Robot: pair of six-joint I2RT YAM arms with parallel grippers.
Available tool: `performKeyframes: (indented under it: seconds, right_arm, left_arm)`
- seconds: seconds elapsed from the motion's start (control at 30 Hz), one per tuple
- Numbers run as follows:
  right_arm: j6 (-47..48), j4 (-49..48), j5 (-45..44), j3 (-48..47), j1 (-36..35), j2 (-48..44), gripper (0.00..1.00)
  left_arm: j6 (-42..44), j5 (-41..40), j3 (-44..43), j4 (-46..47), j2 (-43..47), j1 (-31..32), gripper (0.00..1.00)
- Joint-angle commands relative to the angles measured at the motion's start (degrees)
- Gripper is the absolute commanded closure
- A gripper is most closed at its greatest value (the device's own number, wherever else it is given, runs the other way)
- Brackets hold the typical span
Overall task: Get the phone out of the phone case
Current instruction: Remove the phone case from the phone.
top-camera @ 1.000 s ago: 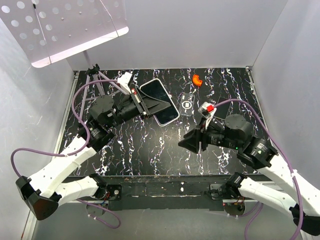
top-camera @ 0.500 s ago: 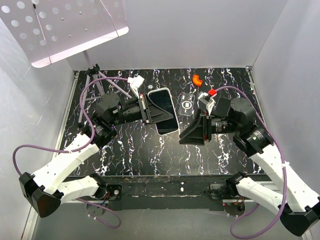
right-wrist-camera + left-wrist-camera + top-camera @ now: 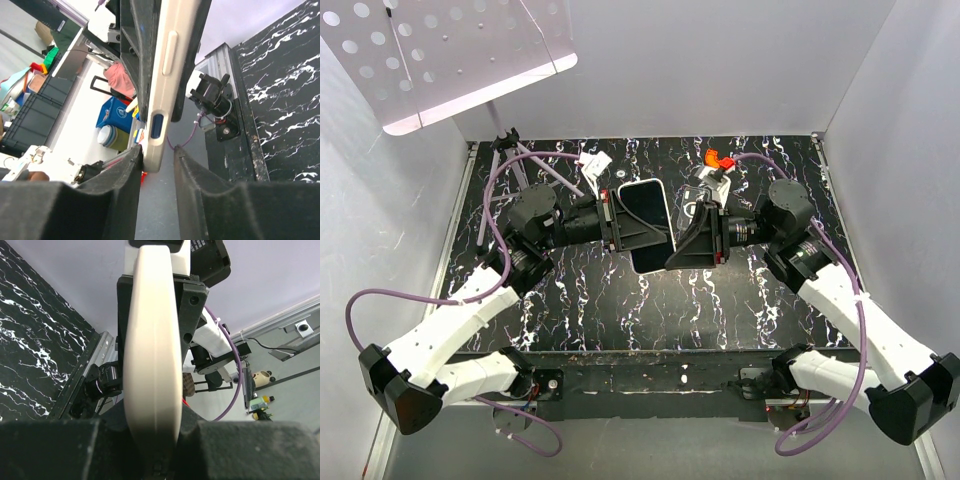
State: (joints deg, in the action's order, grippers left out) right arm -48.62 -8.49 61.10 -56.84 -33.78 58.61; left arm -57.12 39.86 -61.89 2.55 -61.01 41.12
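Observation:
The phone in its cream case (image 3: pixel 645 222) is held off the black marbled table (image 3: pixel 590 300), screen up. My left gripper (image 3: pixel 616 222) is shut on its left edge; the left wrist view shows the case's rounded edge (image 3: pixel 152 340) clamped between the dark pads (image 3: pixel 55 450). My right gripper (image 3: pixel 673 258) is open at the phone's right near corner. In the right wrist view the case edge with a blue button (image 3: pixel 156 125) sits between the open fingers (image 3: pixel 120 200), touching the left one and apart from the right one.
A small orange object (image 3: pixel 711 156) lies at the back of the table. A clear plastic piece (image 3: pixel 692 195) shows partly behind the right gripper. A light grey stand (image 3: pixel 506 150) and a perforated white panel (image 3: pixel 450 50) are at the back left. White walls enclose the table.
My right gripper has risen from just beside the phone to its corner. My left gripper has turned the phone from slanted to nearly straight.

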Motion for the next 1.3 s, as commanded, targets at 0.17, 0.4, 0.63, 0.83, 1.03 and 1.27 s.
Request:
performKeyframes:
  seconds: [0.17,0.4,0.63,0.83,1.03,1.27]
  right_arm:
    - [-3.2,-9.8,-2.2,0.1,0.1,0.5,0.99]
    - [-5.3,-15.4,-3.7,4.7,0.2,-1.9,0.99]
    - [-6.7,-16.8,-3.4,5.8,0.2,-2.9,0.99]
    - [-7.1,-16.6,-1.3,6.5,0.0,-3.4,0.99]
    - [-2.4,-12.2,0.8,5.3,-0.1,-4.5,0.81]
    - [-0.7,-10.8,2.9,2.9,0.0,-3.3,0.83]
  left_arm:
    - [-0.4,0.0,-4.7,0.5,-0.3,-0.2,0.89]
    - [-9.7,-5.7,-0.8,9.0,1.5,-1.6,0.34]
    - [-15.6,-7.1,0.6,16.4,-0.2,-2.7,0.52]
    - [-15.9,-7.0,-1.2,15.5,-2.7,-3.1,0.93]
    - [-17.8,-5.3,-2.1,14.3,-3.9,-3.6,1.00]
    - [-19.2,-4.3,-1.5,14.7,-3.8,-3.8,1.00]
